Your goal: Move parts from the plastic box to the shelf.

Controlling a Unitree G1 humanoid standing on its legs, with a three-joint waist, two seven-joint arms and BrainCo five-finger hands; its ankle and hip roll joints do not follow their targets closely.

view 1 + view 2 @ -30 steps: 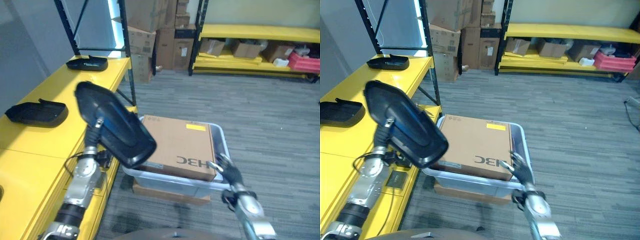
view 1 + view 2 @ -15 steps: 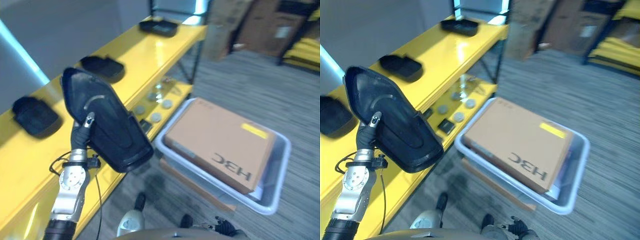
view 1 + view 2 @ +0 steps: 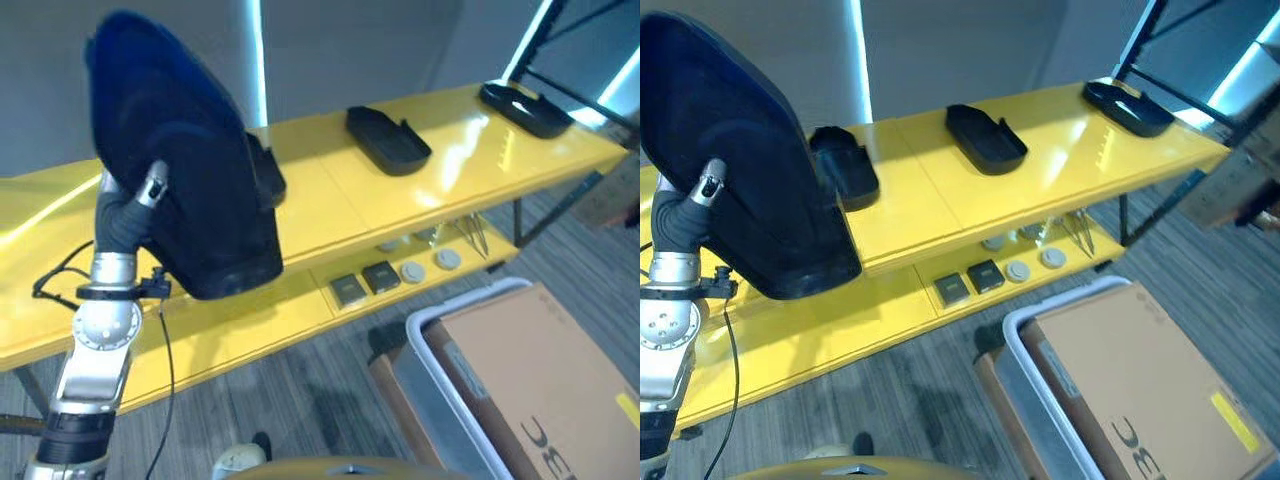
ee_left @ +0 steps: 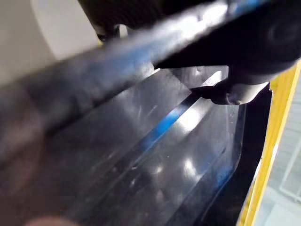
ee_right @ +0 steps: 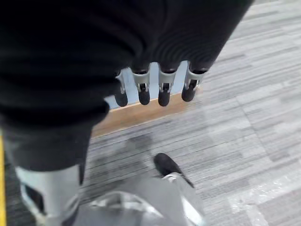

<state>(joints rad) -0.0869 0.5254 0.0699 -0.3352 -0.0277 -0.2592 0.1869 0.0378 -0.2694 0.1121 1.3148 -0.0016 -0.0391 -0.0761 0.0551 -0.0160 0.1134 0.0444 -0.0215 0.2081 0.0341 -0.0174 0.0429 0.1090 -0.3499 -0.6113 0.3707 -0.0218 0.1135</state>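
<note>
Large black plastic part [image 3: 185, 180] held up over the front edge of the yellow shelf [image 3: 330, 200], left hand [image 3: 125, 215] gripping it near the lower middle, finger curled on its face. Glossy, moulded, shell-like: probably light and stiff, but slick and bulky, liable to swing from a one-handed hold. Best held at the rim or ridge. Similar black parts [image 3: 388, 140] already on the shelf. Plastic box [image 3: 440, 385] with a cardboard box [image 3: 540, 375] below right. Right hand [image 5: 155, 87] hanging over the floor, fingers relaxed, empty.
</note>
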